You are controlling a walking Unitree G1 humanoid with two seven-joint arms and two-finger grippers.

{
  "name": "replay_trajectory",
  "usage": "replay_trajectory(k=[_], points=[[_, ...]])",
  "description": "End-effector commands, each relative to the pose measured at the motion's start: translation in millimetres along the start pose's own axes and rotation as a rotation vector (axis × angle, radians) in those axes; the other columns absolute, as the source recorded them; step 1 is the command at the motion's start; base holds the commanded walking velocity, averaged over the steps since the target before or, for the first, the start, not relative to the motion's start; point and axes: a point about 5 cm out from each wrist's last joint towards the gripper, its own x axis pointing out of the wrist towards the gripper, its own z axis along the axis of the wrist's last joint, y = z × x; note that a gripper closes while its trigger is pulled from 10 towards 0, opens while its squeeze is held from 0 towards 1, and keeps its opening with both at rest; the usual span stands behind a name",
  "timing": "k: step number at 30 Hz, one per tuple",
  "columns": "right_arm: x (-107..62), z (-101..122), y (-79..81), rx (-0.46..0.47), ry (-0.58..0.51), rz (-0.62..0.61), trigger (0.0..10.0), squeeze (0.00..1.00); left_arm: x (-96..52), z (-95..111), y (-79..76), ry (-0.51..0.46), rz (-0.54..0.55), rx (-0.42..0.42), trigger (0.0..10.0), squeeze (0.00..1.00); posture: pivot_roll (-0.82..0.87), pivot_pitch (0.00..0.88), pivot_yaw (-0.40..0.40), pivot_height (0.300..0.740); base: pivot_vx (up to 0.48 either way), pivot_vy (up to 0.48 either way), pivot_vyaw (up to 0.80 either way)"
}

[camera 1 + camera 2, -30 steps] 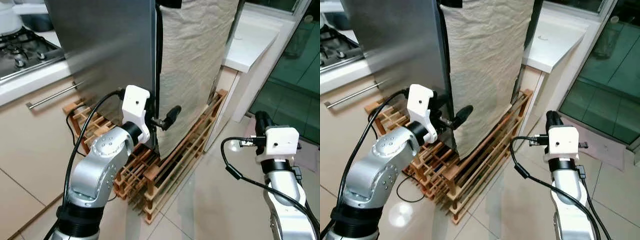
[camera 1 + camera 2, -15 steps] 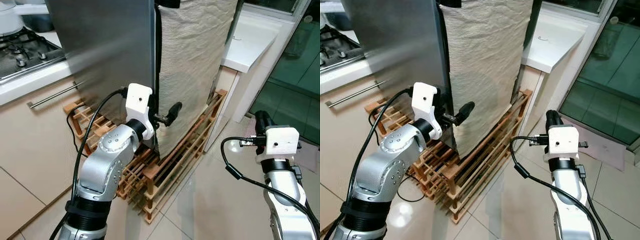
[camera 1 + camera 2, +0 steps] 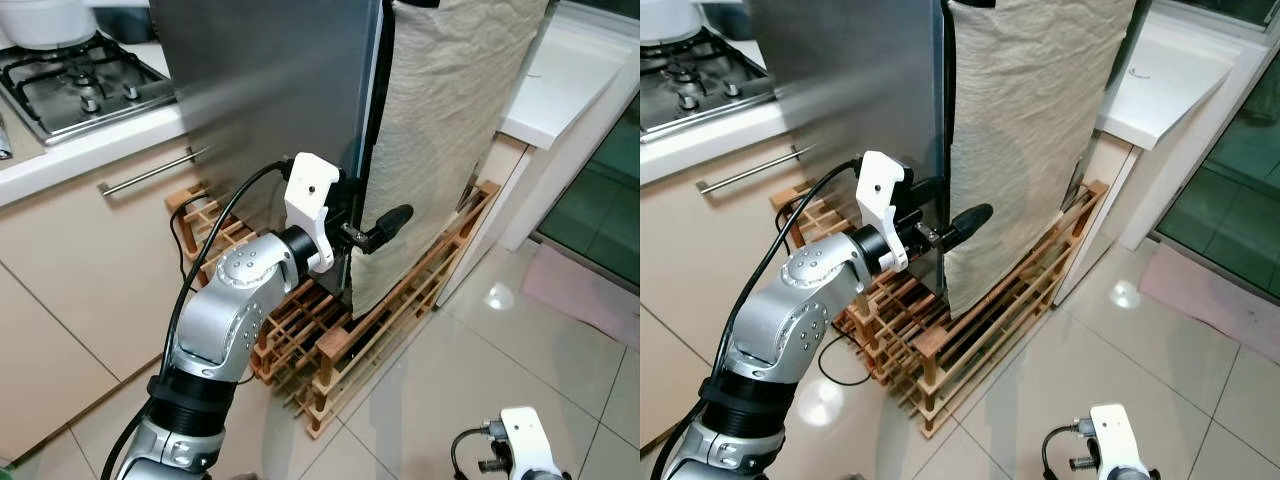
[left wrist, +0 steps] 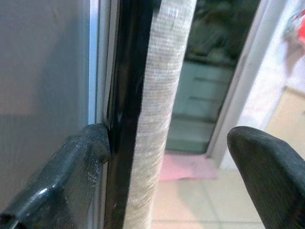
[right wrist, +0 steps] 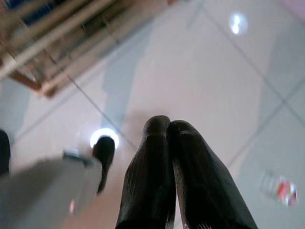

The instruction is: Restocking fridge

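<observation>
The fridge has a steel side (image 3: 270,90), and a beige cloth (image 3: 450,130) hangs over the door beside it. A black seam (image 4: 126,119) runs between the two. My left gripper (image 3: 362,228) is raised to that seam at mid height and stands open. One finger (image 4: 57,176) touches the door's edge, and the other finger (image 4: 271,176) is out in front of the cloth. My right gripper (image 5: 167,157) hangs low over the tiled floor, shut on nothing; its white wrist housing (image 3: 525,455) is at the picture's bottom.
A wooden slatted rack (image 3: 400,310) lies on the floor against the fridge's foot. A gas hob (image 3: 70,85) and a drawer with a bar handle (image 3: 150,172) are to the left. A white counter (image 3: 575,75) and a pink mat (image 3: 590,295) are to the right.
The camera has turned left, so the whole scene sits further right. My left gripper stays at the door's edge. My right arm has dropped to the bottom of the picture.
</observation>
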Motion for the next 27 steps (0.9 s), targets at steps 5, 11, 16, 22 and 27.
replay_trajectory(k=[5, 11, 16, 22, 27], points=[[9.6, 9.5, 6.5, -0.017, -0.017, 0.053, 10.0, 0.00, 15.1, 32.4, -40.0, -0.153, -0.299, -0.018, 10.0, 0.00, -0.06, 0.000, -0.015, 0.740, 0.000, 0.000, 0.00], [13.0, 11.7, 5.0, -0.010, 0.004, 0.071, 10.0, 0.00, 10.2, 39.1, -41.3, -0.187, -0.350, -0.108, 10.0, 0.00, -0.06, 0.000, -0.018, 0.740, 0.000, 0.000, 0.00], [14.2, 11.7, 2.4, -0.006, 0.015, 0.068, 10.0, 0.00, 4.4, 44.6, -46.9, -0.189, -0.451, -0.173, 10.0, 0.00, -0.06, 0.000, -0.012, 0.740, 0.000, 0.000, 0.00], [15.9, 11.8, 8.1, -0.006, 0.014, 0.106, 10.0, 0.00, -2.7, 46.5, -41.2, -0.178, -0.468, -0.173, 10.0, 0.00, -0.06, 0.000, -0.011, 0.740, 0.000, 0.000, 0.00], [15.9, 3.4, 14.1, -0.031, 0.087, 0.163, 10.0, 0.00, -15.0, 46.1, -33.5, -0.145, -0.457, -0.181, 10.0, 0.00, -0.05, 0.000, -0.013, 0.740, 0.000, 0.000, 0.00]])
